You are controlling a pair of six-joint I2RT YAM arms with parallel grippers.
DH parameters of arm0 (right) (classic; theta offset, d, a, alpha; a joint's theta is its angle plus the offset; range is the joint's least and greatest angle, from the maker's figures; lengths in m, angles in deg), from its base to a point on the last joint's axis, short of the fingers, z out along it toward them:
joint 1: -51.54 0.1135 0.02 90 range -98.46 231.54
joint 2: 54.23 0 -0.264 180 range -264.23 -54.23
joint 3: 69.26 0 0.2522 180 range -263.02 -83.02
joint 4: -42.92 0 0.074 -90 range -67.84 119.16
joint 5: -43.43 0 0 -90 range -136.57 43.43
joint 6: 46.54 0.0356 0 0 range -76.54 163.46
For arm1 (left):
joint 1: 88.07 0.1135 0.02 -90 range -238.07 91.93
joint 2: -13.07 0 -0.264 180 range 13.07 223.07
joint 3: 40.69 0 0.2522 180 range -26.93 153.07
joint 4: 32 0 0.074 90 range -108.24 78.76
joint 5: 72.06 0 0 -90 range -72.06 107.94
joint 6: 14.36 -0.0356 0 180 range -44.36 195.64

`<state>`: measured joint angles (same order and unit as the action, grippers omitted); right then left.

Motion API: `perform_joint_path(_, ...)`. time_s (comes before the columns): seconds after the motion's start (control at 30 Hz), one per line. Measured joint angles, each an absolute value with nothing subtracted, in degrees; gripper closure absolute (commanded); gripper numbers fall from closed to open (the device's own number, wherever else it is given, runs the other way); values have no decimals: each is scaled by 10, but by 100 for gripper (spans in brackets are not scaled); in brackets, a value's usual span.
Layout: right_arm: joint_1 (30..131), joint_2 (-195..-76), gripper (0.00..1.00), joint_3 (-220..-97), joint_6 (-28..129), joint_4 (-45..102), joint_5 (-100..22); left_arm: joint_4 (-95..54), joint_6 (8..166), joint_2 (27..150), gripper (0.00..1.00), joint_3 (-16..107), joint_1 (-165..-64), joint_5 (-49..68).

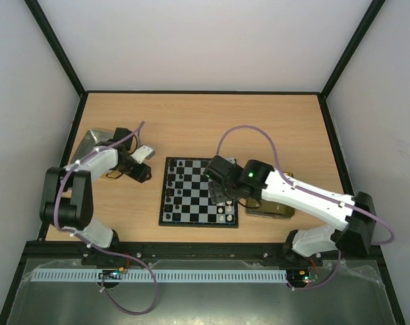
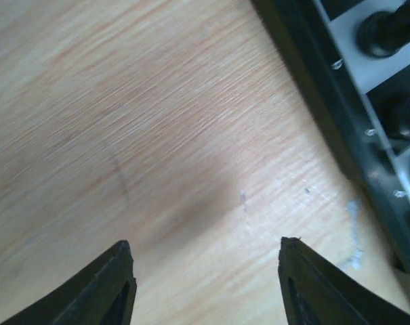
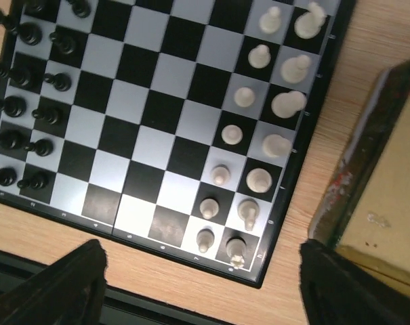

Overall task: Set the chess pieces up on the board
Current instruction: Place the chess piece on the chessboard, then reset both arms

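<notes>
Board (image 1: 198, 191) sits centre of tabletop (image 1: 259, 122), pieces (image 3: 259, 55) at both ends. Our right tool (image 3: 203, 250) gapes over the white side, its arm (image 1: 306, 196) masking that side overhead; gold tray (image 1: 269, 210) adjacent. Left tool (image 2: 206, 245) apart, empty, beside board.

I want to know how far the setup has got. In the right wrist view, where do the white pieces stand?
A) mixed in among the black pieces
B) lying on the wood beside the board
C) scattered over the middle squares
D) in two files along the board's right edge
D: the white pieces line the two files at the right edge of the board, while the black pieces keep to its left edge.
</notes>
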<state>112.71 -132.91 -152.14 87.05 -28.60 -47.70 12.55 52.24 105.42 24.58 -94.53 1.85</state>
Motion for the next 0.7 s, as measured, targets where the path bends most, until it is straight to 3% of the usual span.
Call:
perform_joint_path(0.3,1127,-1263,16,-1425,863,-264,-512,279,469,863,3,329,-1006,13)
perform_joint_path(0.7,1126,-1216,17,-1394,842,-217,-529,385,462,737,1,325,-1171,-52)
